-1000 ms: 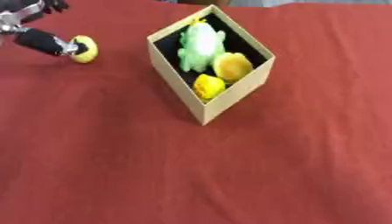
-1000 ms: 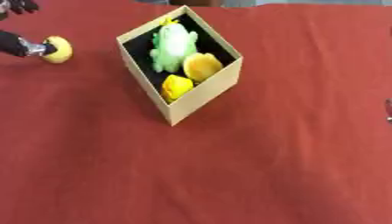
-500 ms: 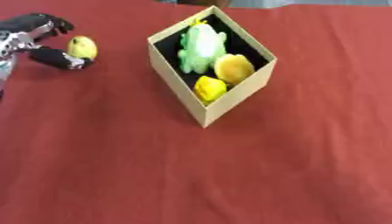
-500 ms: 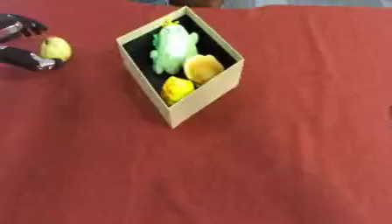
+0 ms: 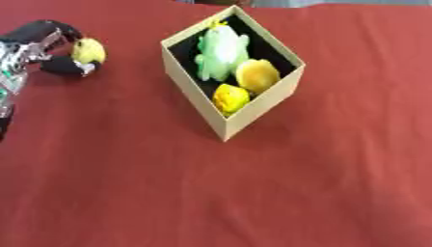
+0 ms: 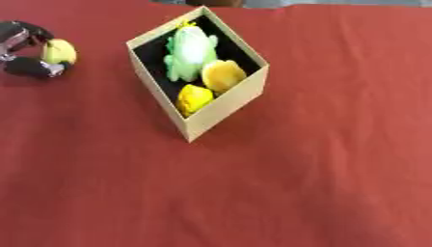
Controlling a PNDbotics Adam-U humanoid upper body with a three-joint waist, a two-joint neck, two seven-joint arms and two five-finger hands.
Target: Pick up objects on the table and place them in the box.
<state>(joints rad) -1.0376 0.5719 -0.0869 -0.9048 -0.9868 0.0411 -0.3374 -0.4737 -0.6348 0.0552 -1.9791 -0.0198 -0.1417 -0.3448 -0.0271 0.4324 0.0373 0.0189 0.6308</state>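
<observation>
No brand, label or writing can be read on anything here. The box (image 5: 253,103) is plain tan card with a dark inside, open at the top, and it stands cornerwise on the red tablecloth (image 5: 253,193) so that 1 corner points toward the camera.

Inside it lie 3 soft things. A pale green plush toy (image 5: 221,52) with lighter patches fills the far part; a small yellow bit shows just above it at the far corner, too small to make out. Just beside the green toy, against the right wall, sits a round orange-yellow piece (image 5: 257,75), and in the near corner a smaller bright yellow piece (image 5: 229,98) touches it.

At the far left of the table, well apart from the box, the left hand (image 5: 38,48) comes in from the view's left edge — black fingers with silver metal behind them. Its fingers (image 5: 42,30) curl over the top of a small yellow object (image 5: 87,50), and the thumb (image 5: 63,66) reaches under it from the near side, so the hand is closed around that object. The object is rounded, roughly egg-shaped, pale lemon yellow with a slightly darker patch; whether it rests on the cloth or is lifted off it cannot be told.

The right hand shows in neither view.

The cloth has faint creases on the right side.
</observation>
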